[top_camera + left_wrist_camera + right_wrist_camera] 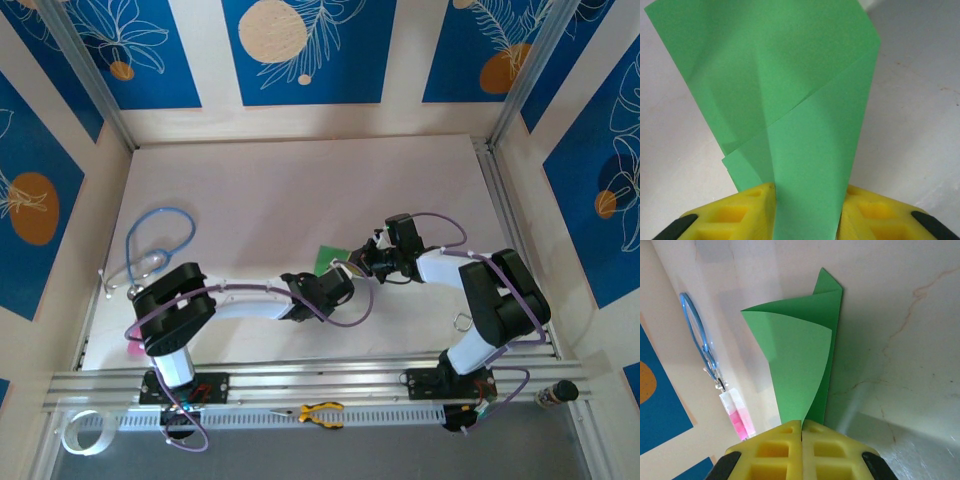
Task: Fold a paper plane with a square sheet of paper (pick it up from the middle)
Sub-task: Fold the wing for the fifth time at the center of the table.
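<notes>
Twin white-and-black arms
Left arm [250, 300] at seven o'clock, right arm [440, 268] at four; both carry looped purple cable [350, 322] and yellow fingers [730, 217], black-edged.

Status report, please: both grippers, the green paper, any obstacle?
Right gripper shut on the green paper. Left gripper open around it. Blue cord lies well clear, to the left.

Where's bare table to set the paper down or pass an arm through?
Free: far half of the table, back wall to green sheet. Crowded: centre, where the arms meet; left edge, by the stethoscope.
</notes>
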`<state>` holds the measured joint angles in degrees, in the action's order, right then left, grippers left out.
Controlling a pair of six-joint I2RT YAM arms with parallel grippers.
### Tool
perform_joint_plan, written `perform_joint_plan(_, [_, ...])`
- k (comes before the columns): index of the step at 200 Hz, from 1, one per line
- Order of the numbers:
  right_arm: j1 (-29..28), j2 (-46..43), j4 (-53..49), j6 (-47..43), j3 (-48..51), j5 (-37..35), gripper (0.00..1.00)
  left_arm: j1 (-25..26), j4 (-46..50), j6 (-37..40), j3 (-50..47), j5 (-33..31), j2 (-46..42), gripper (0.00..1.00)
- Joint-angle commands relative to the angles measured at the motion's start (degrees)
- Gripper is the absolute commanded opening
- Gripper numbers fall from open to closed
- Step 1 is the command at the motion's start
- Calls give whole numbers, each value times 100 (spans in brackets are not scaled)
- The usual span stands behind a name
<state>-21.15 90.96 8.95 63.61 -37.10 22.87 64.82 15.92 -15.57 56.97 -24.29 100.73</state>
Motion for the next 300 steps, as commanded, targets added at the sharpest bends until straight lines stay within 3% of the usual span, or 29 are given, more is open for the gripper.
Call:
perform_joint_plan(1, [-28,-105,-134,73,-51,34,0,86,121,-77,11,-192,21,36])
perform_joint_plan(49, [-21,-78,-144,76,-96,50,0,84,158,-97,8,-253,28,38])
perform_joint_plan(105, [5,-105,-146,63,-61,34,0,84,172,-199,-20,-397,25,27])
perform_joint_plan(142, [3,-113,-148,55,-97,42,0,79,224,-227,-31,-435,37,35])
perform_joint_plan(191, [7,-96,-132,63,-124,54,0,84,246,-253,-37,-453,88,35])
perform_joint_plan(258, [3,-119,-95,37,-115,81,0,84,132,-227,-84,-346,37,12])
perform_joint_plan(300, [10,-166,-115,-7,-111,68,0,66,56,-288,-104,-273,-15,3])
